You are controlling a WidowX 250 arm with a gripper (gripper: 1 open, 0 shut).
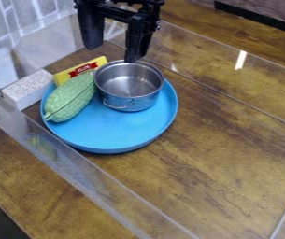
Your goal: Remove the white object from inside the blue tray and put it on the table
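The blue tray [132, 131] lies on the dark wood table [220, 168], left of centre. In it stand a steel bowl [130, 86] and a green leaf-shaped object [70, 97]. The white object [29, 87], a pale rectangular block, lies on the table just outside the tray's left rim, next to the green object. My black gripper [116, 42] hangs above the tray's far edge, behind the bowl. Its fingers are apart and hold nothing.
A yellow and red packet [79, 70] lies at the tray's far left rim, between the white block and the bowl. Glossy clear upright panels stand on the table, running along the left and front [57, 154].
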